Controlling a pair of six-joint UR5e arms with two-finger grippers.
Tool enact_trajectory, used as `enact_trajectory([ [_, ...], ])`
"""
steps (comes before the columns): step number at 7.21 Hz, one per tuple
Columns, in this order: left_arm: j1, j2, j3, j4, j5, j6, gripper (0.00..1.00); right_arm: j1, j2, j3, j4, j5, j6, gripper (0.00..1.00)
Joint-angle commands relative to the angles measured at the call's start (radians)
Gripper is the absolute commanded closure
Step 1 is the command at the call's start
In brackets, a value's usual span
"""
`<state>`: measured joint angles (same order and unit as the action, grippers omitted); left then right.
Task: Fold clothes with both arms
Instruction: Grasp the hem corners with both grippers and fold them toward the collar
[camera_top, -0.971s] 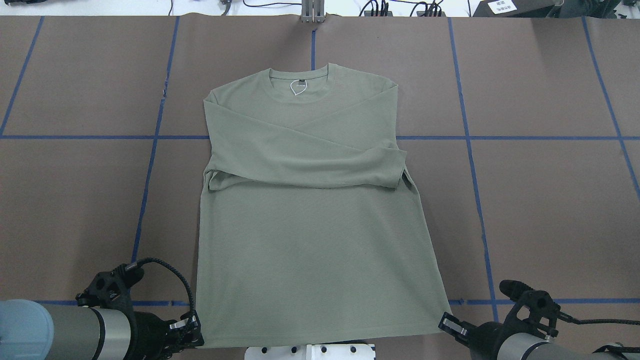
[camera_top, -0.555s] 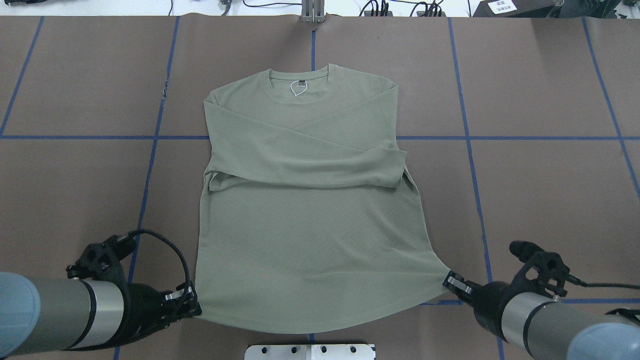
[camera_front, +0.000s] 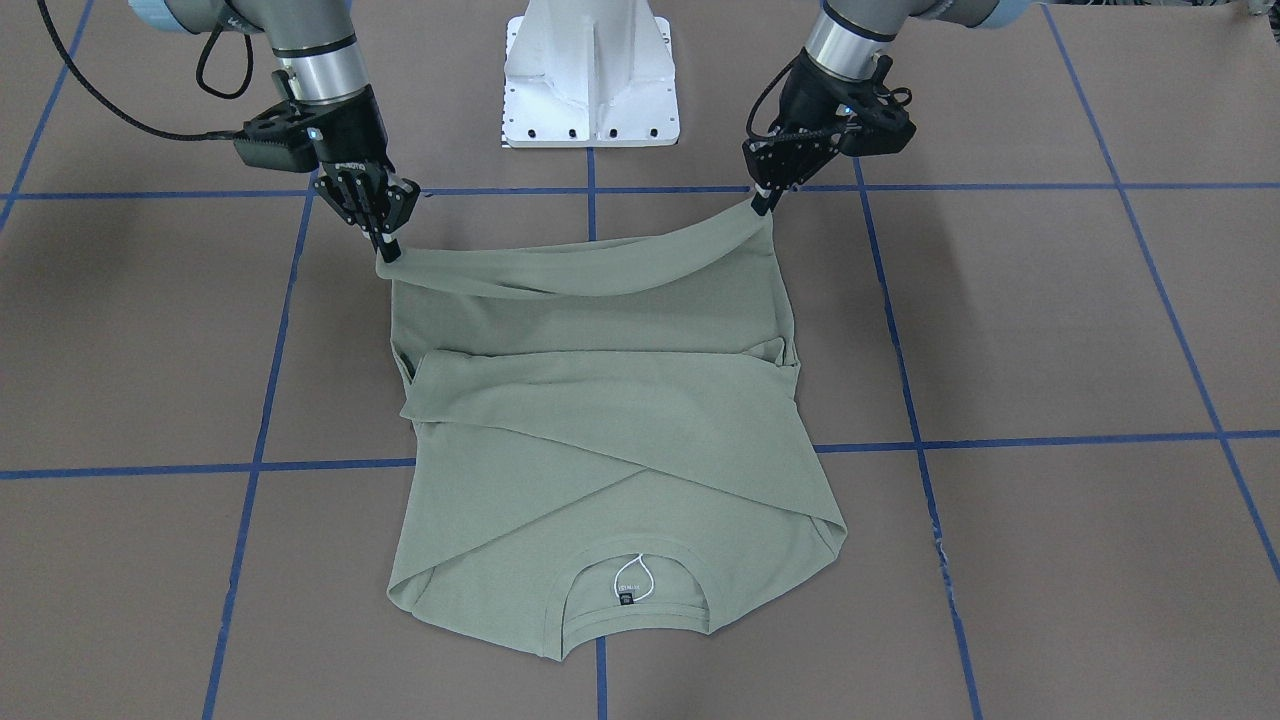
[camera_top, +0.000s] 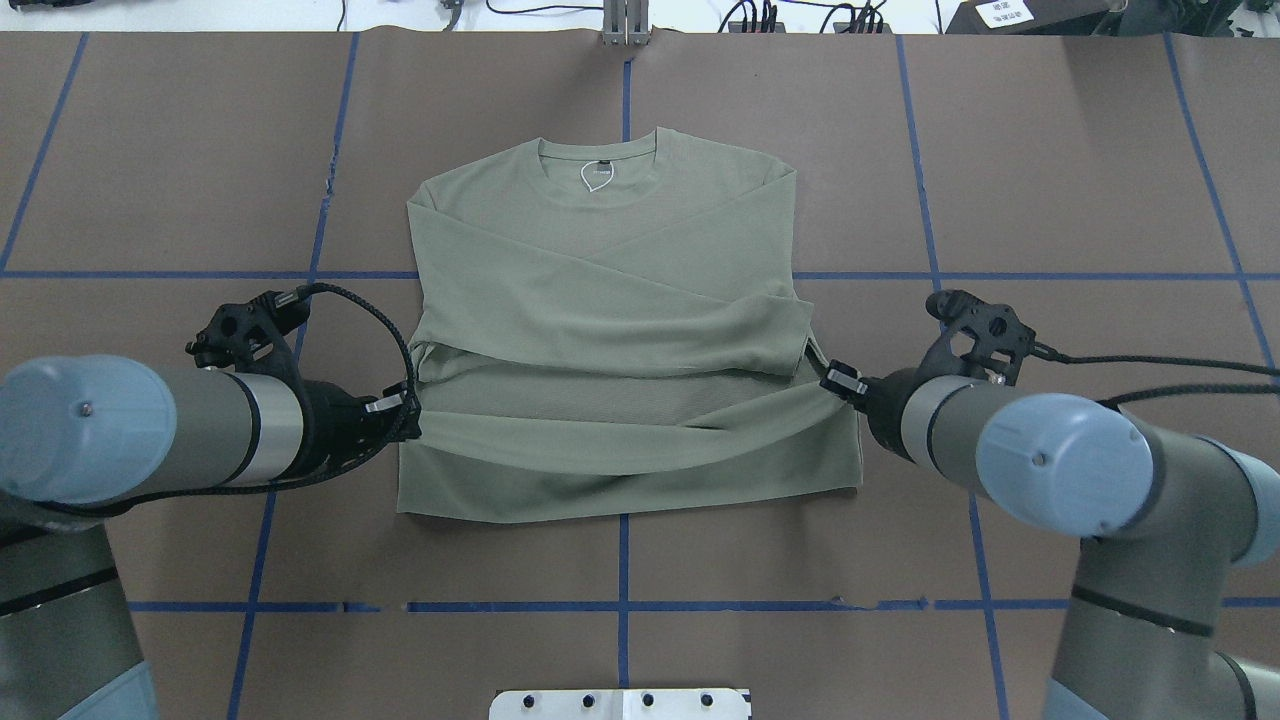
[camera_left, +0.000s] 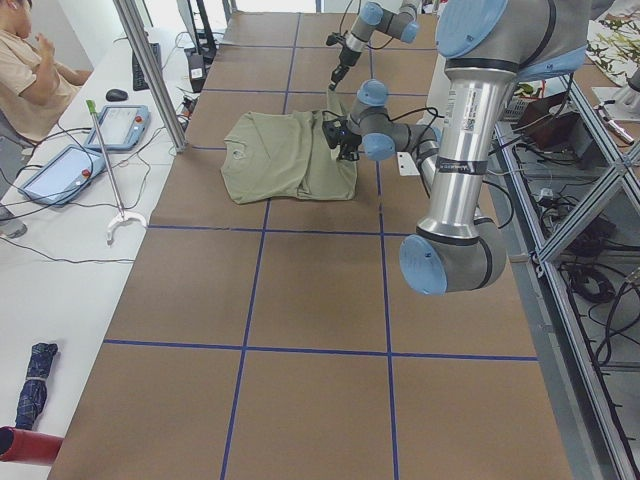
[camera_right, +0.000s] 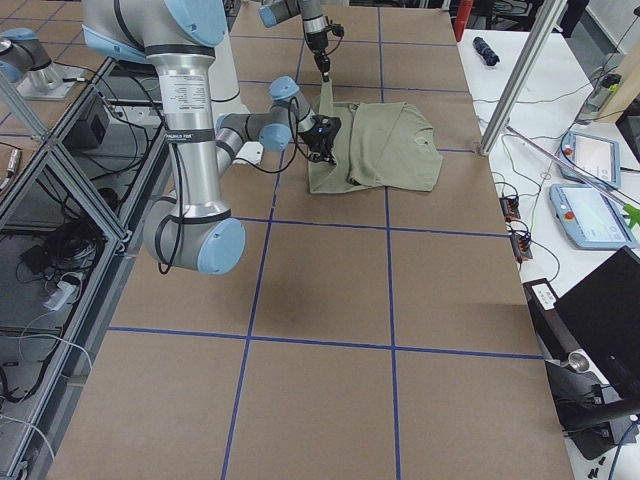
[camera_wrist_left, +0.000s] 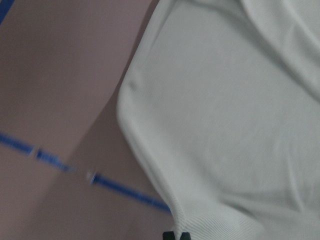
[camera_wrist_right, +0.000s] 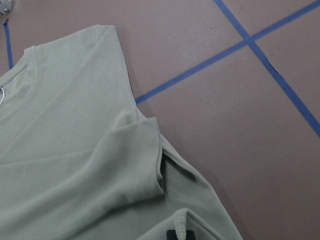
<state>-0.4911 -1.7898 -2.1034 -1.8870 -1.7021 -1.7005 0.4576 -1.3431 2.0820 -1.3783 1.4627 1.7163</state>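
The sage-green shirt (camera_top: 600, 290) lies collar (camera_top: 598, 160) away from me, both sleeves crossed over the chest. My left gripper (camera_top: 412, 425) is shut on the hem's left corner and my right gripper (camera_top: 832, 378) on its right corner. The hem (camera_front: 590, 265) hangs raised between them, sagging in the middle, above the shirt's lower body. From the front, my left gripper (camera_front: 762, 205) is on the right and my right gripper (camera_front: 388, 250) on the left. Each wrist view shows green cloth (camera_wrist_left: 225, 125) (camera_wrist_right: 75, 150) running into black fingertips at the bottom edge.
The white pedestal base (camera_front: 590, 80) stands at the table's near edge behind the grippers. Blue tape lines (camera_top: 620, 605) grid the brown table cover. A person (camera_left: 30, 70) sits at a side table with tablets (camera_left: 120, 125), beyond a metal post (camera_left: 150, 70).
Both grippers have lifted the hem corners off the table's near edge and carried them forward toward the collar. The shirt's lower body now doubles over beneath the raised hem.
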Motion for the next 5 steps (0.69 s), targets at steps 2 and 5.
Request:
enact_trajectory([
  [2,-0.163,-0.108,0.275,-0.108,0.001,0.137,1.00,0.209,0.278,-0.355,-0.044,0.113,-0.193,1.00],
  [5,-0.266,-0.200,0.443,-0.218,0.002,0.212,1.00,0.289,0.392,-0.521,-0.033,0.180,-0.254,1.00],
])
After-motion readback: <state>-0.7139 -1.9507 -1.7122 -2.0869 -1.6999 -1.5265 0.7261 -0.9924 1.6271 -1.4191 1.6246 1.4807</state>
